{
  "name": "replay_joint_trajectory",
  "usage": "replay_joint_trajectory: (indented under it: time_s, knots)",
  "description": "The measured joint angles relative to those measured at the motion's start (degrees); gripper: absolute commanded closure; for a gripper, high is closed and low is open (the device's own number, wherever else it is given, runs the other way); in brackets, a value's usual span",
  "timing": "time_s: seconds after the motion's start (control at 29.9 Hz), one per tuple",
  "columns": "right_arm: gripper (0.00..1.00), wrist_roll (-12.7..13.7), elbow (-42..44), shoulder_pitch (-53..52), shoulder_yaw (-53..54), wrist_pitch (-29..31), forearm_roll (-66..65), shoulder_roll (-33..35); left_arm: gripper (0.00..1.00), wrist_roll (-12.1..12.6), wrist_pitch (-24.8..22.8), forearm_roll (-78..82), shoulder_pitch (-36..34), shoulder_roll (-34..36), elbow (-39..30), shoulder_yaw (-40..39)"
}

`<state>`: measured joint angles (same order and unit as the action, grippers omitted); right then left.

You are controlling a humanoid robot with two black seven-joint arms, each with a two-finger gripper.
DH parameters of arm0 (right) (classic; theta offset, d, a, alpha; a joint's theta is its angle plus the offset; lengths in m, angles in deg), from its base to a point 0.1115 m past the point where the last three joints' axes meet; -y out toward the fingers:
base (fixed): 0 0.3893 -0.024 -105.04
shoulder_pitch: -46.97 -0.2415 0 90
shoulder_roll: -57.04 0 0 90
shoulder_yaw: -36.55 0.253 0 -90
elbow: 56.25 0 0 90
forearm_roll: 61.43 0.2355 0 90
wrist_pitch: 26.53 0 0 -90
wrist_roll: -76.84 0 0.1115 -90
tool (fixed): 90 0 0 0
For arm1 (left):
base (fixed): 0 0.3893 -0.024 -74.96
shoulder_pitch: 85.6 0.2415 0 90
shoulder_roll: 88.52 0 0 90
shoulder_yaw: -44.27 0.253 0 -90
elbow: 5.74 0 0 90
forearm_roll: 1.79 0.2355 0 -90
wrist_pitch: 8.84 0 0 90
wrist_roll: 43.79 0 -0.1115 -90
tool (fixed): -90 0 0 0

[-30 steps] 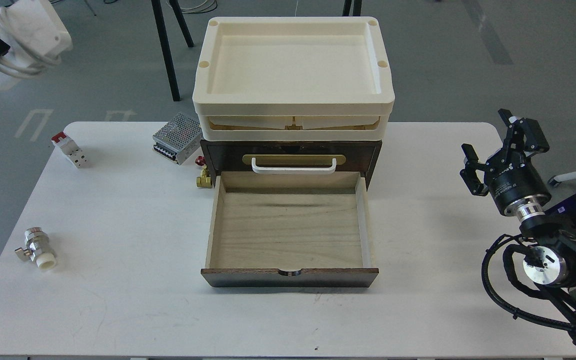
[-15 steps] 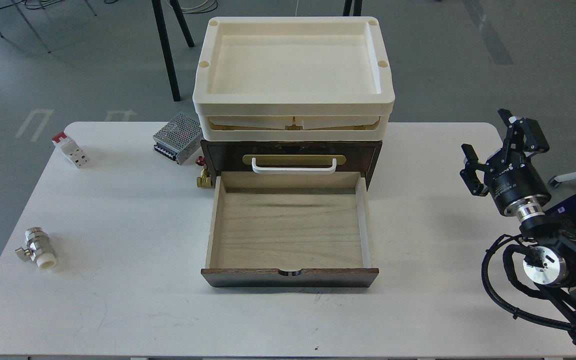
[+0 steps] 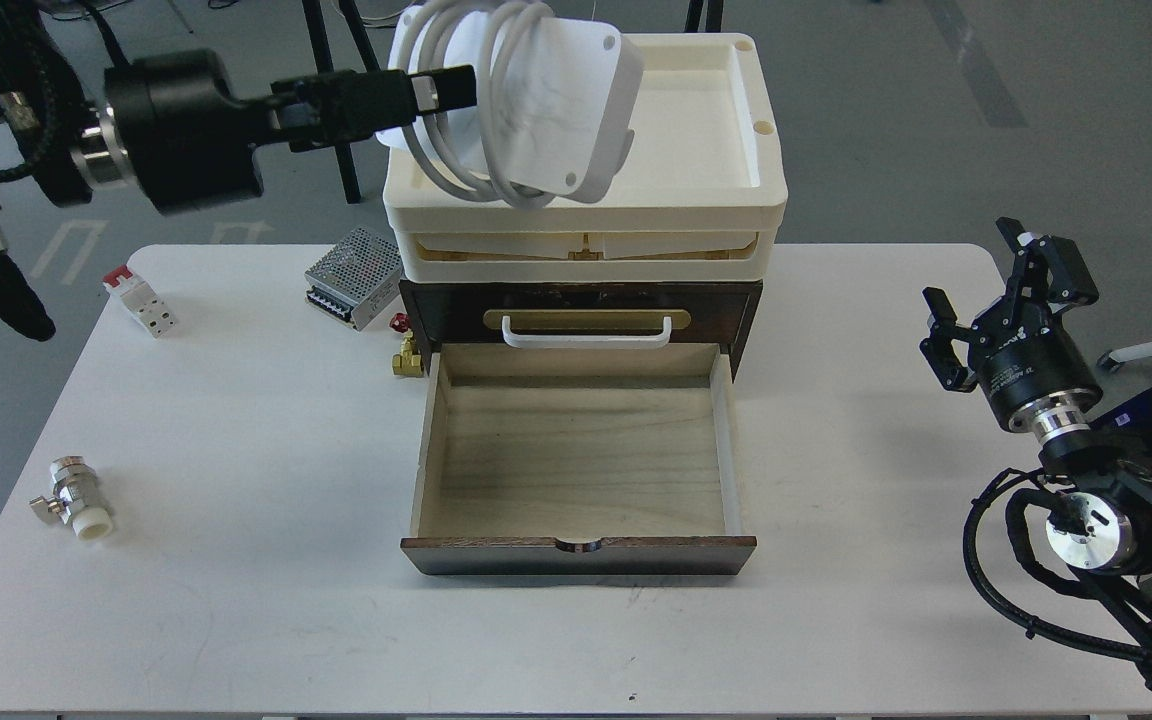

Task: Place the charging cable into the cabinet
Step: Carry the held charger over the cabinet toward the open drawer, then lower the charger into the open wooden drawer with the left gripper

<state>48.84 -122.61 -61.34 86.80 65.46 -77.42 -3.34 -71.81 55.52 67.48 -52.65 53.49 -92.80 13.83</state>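
Observation:
The cabinet (image 3: pixel 581 300) stands at the back middle of the white table, dark brown with a cream tray top (image 3: pixel 716 150). Its pale wood drawer (image 3: pixel 576 460) is pulled open toward me and holds nothing. My left gripper (image 3: pixel 436 90) comes in from the upper left and is shut on the charging cable (image 3: pixel 536 100), a flat white adapter with cord looped around it, held high in front of the tray's left half. My right gripper (image 3: pixel 1006 300) is open and empty at the right edge of the table.
A perforated silver power-supply box (image 3: pixel 354 275) lies left of the cabinet, with a small brass valve (image 3: pixel 406 358) beside the cabinet's corner. A white-and-red breaker block (image 3: pixel 140 298) sits at the far left. A metal valve fitting (image 3: pixel 74 497) lies at the left front.
The left arm with the charging cable has come back into view and swung right, from the top left corner to in front of the cabinet's tray. The right arm has not moved.

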Motion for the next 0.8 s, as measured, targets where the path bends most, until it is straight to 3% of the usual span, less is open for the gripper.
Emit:
replay_joint_trajectory:
  time_s: [0.27,0.57,0.8]
  knots:
    - [0.01,0.0,0.0,0.0,0.0,0.01,0.0,0.0,0.98,0.03,0.28,3.22,2.35,-1.7,-2.87,3.21]
    - [0.01,0.0,0.0,0.01,0.02,-0.02,0.0,0.0,0.97,0.03,3.95,18.08,12.44,-8.58,-2.15,8.67]
    - [0.01,0.0,0.0,0.02,-0.05,-0.01,0.0,0.0,0.97,0.03,7.01,19.99,15.44,-13.07,6.37,9.67]
